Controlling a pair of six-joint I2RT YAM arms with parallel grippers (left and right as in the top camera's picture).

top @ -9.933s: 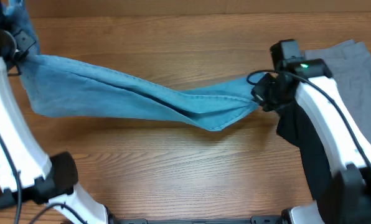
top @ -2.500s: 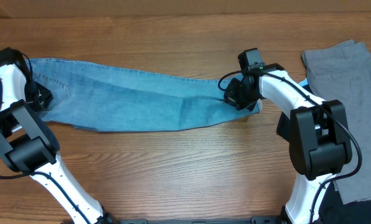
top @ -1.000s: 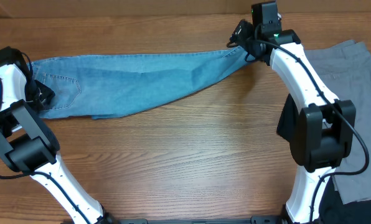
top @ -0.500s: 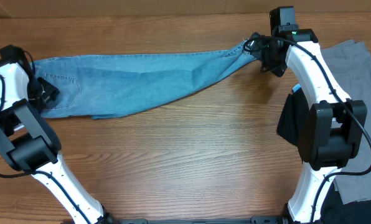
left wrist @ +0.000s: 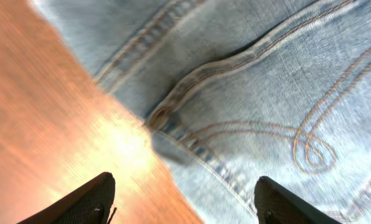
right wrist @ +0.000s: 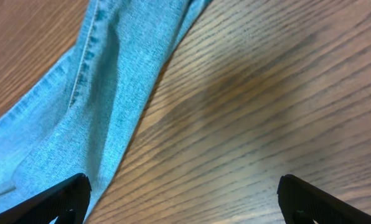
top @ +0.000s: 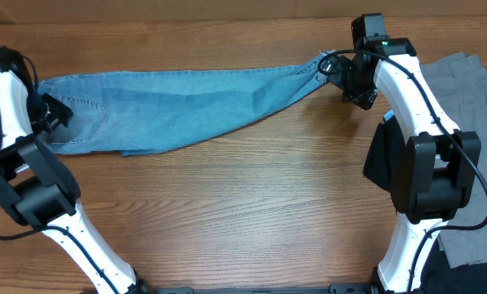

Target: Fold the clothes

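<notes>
Both grippers are gaping wide and holding nothing. The left gripper (left wrist: 182,208) is hovering with its fingers (left wrist: 79,200) spread far apart over the jeans (left wrist: 266,87), where a thick seam and the looped stitching (left wrist: 310,146) of a back pocket are showing. The cloth's edge is running across the bare table (left wrist: 42,118) between the two tips. Seen from overhead, the left gripper (top: 54,113) is sitting at the left end of the jeans (top: 186,102), just beside the pocket. The right gripper (right wrist: 185,205) is hanging with its fingertips (right wrist: 58,198) spread over a strip of denim (right wrist: 98,106) on one side and wood grain on the other. From overhead, the right gripper (top: 354,82) is hovering just beside the right end of the jeans. The jeans are lying flat in a long band across the far part of the table (top: 227,220), reaching from one arm to the other and narrowing toward the right. A grey garment (top: 464,90) is lying at the table's right edge. A black garment (top: 376,159) is lying beside the right arm, partly hidden by it.
</notes>
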